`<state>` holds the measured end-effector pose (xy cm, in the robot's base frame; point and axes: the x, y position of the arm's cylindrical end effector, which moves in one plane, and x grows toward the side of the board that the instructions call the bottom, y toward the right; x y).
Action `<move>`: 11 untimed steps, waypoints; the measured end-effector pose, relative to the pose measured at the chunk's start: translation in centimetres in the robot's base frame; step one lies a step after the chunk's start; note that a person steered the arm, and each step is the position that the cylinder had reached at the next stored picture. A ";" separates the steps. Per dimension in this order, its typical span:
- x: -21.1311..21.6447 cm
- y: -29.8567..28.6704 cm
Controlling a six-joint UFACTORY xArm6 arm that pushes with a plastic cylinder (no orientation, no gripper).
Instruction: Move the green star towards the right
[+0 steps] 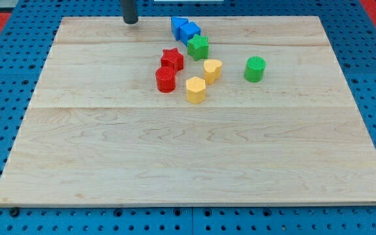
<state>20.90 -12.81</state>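
The green star [198,47] sits near the top middle of the wooden board [194,163], touching the blue blocks above it. My tip [130,21] is at the view's top, well to the left of the green star and left of the blue blocks. It touches no block.
Two blue blocks [184,29] lie just above the green star. A red star [172,59] and a red cylinder [166,79] lie to its lower left. A yellow block [213,70] and a yellow hexagon [196,90] lie below it. A green cylinder [255,68] stands to the right.
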 end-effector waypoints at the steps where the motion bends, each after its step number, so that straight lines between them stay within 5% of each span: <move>1: 1.4 0.0; 7: 7.4 15.8; 11: 7.0 20.3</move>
